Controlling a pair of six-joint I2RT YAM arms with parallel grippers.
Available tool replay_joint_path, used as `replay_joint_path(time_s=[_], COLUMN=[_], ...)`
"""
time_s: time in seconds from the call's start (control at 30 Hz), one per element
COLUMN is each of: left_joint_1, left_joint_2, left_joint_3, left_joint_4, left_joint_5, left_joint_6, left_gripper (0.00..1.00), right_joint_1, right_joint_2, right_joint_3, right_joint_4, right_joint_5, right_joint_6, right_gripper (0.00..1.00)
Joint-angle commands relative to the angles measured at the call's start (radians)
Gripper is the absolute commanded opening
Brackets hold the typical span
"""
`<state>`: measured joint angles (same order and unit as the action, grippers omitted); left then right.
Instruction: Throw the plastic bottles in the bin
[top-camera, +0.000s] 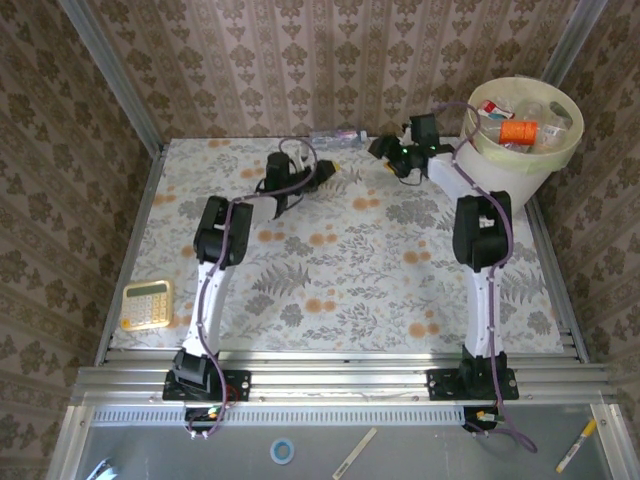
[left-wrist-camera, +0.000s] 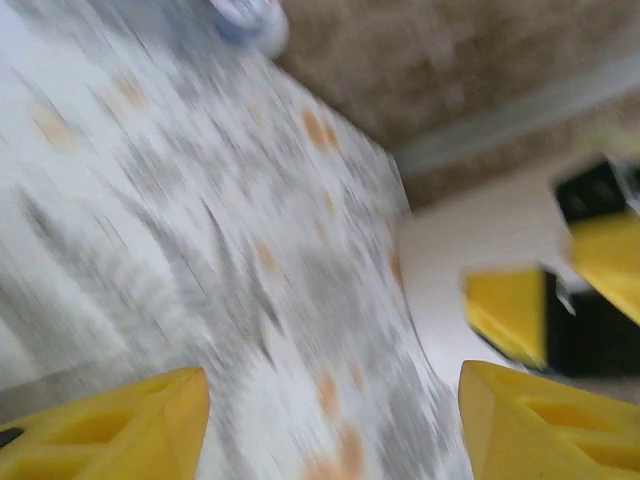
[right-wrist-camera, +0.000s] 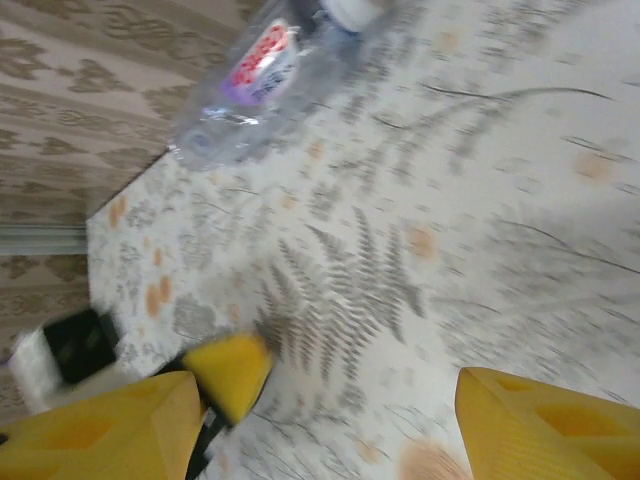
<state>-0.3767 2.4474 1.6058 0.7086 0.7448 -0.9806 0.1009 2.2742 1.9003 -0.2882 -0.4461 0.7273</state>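
Observation:
The bin (top-camera: 497, 172), a cream bucket with a pale liner, stands at the table's far right corner. Several plastic bottles lie inside it, among them an orange one (top-camera: 518, 131). One clear plastic bottle (top-camera: 335, 135) with a red and purple label (right-wrist-camera: 258, 68) lies on the table against the back wall. My left gripper (top-camera: 326, 172) hovers just in front of it, open, with bare tablecloth between its yellow fingers (left-wrist-camera: 325, 425). My right gripper (top-camera: 385, 150) is close beside it on the right, also open and holding nothing (right-wrist-camera: 320, 425). Both wrist views are blurred by motion.
A yellow calculator (top-camera: 148, 303) sits near the table's left front edge. Wallpapered walls close the table at the back and sides. The two grippers are near each other; the left one's yellow fingertip (right-wrist-camera: 228, 372) shows in the right wrist view.

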Motion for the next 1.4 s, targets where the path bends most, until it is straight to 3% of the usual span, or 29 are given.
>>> replay_joint_path(time_s=[0.0,0.1,0.17,0.23,0.3,0.47,0.6,0.7,0.93,1.37], left_joint_1=[0.017,0.012,0.026,0.054,0.067,0.054,0.065,0.077,0.100,0.114], left_joint_2=[-0.289,-0.418,-0.433,-0.412,-0.378,-0.162,0.116,0.243,0.324,0.432], left_joint_3=[-0.225,-0.287,-0.264,-0.185,-0.084,0.399,0.889,1.047,1.040,1.093], left_joint_4=[0.211,-0.030,-0.100,-0.235,-0.339,-0.865,-1.158,-1.132,-0.877,-0.752], left_joint_5=[0.042,-0.055,-0.141,-0.245,-0.275,-0.444,-0.486,-0.451,-0.416,-0.418], left_joint_6=[0.060,0.217,0.255,0.268,0.323,0.567,0.643,0.597,0.421,0.345], left_gripper=[0.66,0.70,0.72,0.72,0.75,0.90,0.92,0.92,0.93,0.95], right_joint_1=[-0.009,-0.006,-0.004,0.000,0.006,0.014,0.022,0.032,0.033,0.029], right_joint_2=[-0.097,-0.075,-0.038,0.005,0.032,0.040,-0.005,-0.038,-0.062,-0.058], right_joint_3=[-0.048,-0.023,0.035,0.110,0.177,0.192,0.122,0.078,0.045,0.031], right_joint_4=[-0.046,-0.013,-0.017,-0.046,-0.076,-0.106,-0.094,-0.096,-0.095,-0.079], right_joint_5=[0.030,0.033,0.032,0.034,0.032,0.048,0.027,0.025,0.012,-0.008], right_joint_6=[-0.054,-0.024,-0.012,-0.019,-0.032,-0.037,-0.045,-0.077,-0.099,-0.089], right_gripper=[0.70,0.70,0.70,0.70,0.70,0.70,0.70,0.70,0.70,0.70])
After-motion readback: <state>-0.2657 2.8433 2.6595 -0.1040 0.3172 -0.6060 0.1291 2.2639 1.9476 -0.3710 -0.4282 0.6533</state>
